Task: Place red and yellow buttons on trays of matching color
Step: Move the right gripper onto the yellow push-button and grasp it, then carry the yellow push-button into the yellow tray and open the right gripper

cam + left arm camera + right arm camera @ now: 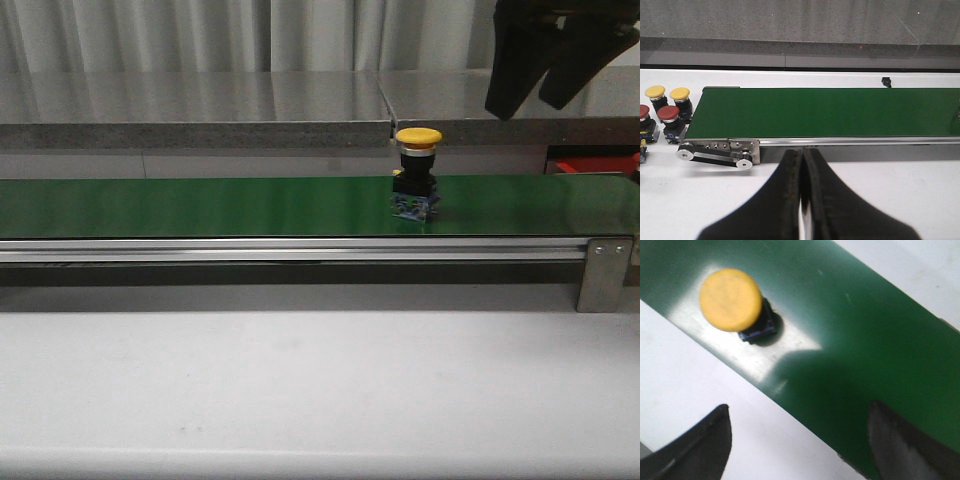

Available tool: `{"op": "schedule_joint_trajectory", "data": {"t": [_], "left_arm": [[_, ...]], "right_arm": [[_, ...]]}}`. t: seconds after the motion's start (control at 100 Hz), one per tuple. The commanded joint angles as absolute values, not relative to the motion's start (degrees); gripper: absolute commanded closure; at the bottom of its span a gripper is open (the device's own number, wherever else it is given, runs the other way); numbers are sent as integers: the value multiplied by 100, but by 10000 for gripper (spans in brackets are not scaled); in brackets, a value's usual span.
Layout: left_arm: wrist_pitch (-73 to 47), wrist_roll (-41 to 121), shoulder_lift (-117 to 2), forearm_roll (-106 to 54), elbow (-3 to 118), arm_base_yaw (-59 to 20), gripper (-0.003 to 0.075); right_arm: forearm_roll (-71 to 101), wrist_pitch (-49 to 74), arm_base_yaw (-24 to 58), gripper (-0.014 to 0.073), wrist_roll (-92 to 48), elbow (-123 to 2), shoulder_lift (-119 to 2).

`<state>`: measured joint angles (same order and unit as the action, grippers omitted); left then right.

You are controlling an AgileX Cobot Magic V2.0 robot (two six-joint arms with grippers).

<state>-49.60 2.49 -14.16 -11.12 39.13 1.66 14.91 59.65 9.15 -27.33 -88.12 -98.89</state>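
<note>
Pressed together, the jaws of the left gripper [801, 200] gripped nothing, its two black fingers [777, 200] meeting along a thin seam above the white table [880, 190]; off past the roller end of the green conveyor belt [830, 112], four spare buttons stood on that table in a cluster, two yellow spare buttons [667, 95] behind and two red spare buttons [657, 116] in front, close beside each other and just beside the belt's end; a small black part [885, 81] sat on the table on the belt's far side; moving right along the belt [200, 205], the yellow button [417, 172] stood upright on its black body, right of the belt's middle and towards the near edge; from the right wrist camera its round yellow cap [730, 299] was seen from above, with the dark base [759, 329] peeking out beneath it on the green surface; up at the far right, the right gripper [548, 85] hung well above the belt with its jaws spread wide, nothing between them, to the right of the button and clear of it; a metal bracket [603, 272] closed off the belt's right end; a bit of red [590, 163] showed behind it, too hidden to identify.
</note>
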Motion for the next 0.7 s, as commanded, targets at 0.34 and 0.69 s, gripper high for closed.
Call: {"op": "schedule_joint_trajectory", "data": {"t": [0.34, 0.69], "left_arm": [[-4550, 237, -1492, -1168, 4042, 125, 741], [-4550, 237, -1492, -1168, 4042, 125, 741]], "right_arm": [[1923, 4902, 1207, 33, -3128, -8942, -10425], [1945, 4691, 1207, 424, -3128, -8942, -10484]]}}
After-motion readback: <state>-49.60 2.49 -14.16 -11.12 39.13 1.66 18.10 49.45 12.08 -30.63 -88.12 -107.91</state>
